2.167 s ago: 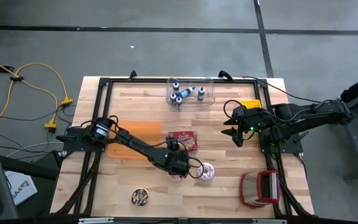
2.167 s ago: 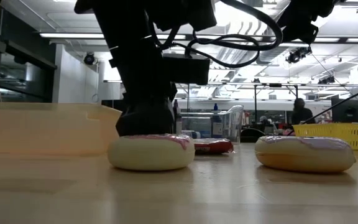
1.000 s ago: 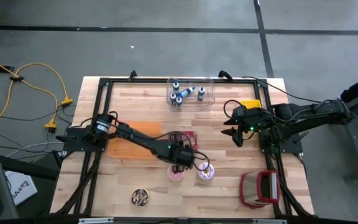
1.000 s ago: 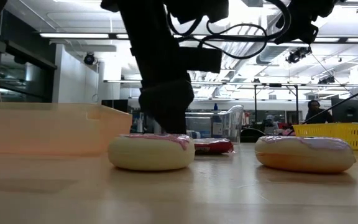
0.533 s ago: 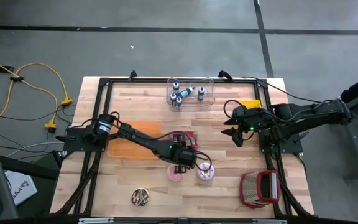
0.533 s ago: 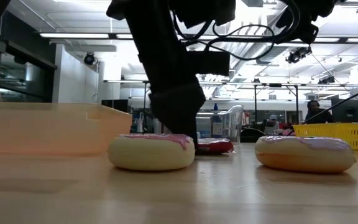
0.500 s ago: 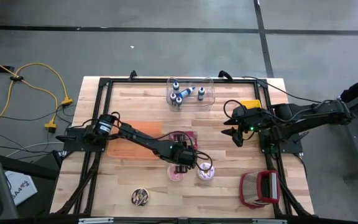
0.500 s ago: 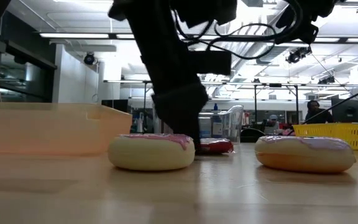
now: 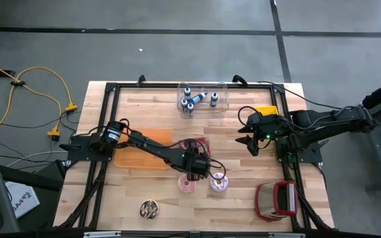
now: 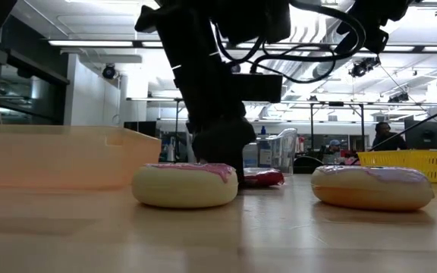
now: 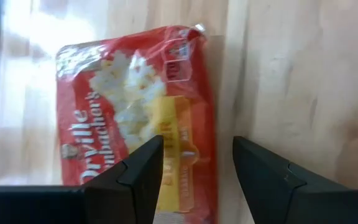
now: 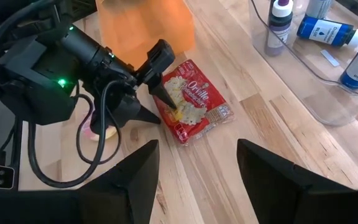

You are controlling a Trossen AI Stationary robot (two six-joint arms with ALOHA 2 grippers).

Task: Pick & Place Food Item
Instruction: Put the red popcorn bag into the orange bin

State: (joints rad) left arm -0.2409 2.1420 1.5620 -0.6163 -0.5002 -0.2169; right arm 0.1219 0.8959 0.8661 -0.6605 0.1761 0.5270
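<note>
A red popcorn bag (image 11: 129,118) lies flat on the wooden table, just beyond two pink-iced donuts (image 9: 187,186) (image 9: 218,183). My left gripper (image 11: 197,168) is open and slants down over the bag's near end (image 12: 197,102). One finger stands over the bag, the other over bare wood beside its edge. In the low view it stands low behind the left donut (image 10: 184,184). My right gripper (image 9: 250,145) waits open, raised above the table's right side. My left gripper slants down at the popcorn bag's long edge (image 11: 207,124), which lies in the gap between the open fingers. I cannot tell whether the fingertips touch the bag.
An orange bin (image 9: 144,147) stands left of the bag. A clear tub with small bottles (image 9: 202,98) is at the far edge. A chocolate donut (image 9: 149,209) lies near the front, a red and white item (image 9: 276,200) at the front right, a yellow basket (image 9: 265,110) at the right.
My left gripper has left the spot above the left pink donut and gone toward the far edge. Over the last second it has moved a little, level, toward the popcorn bag. Its fingers stay open. The donuts and the bag have not moved.
</note>
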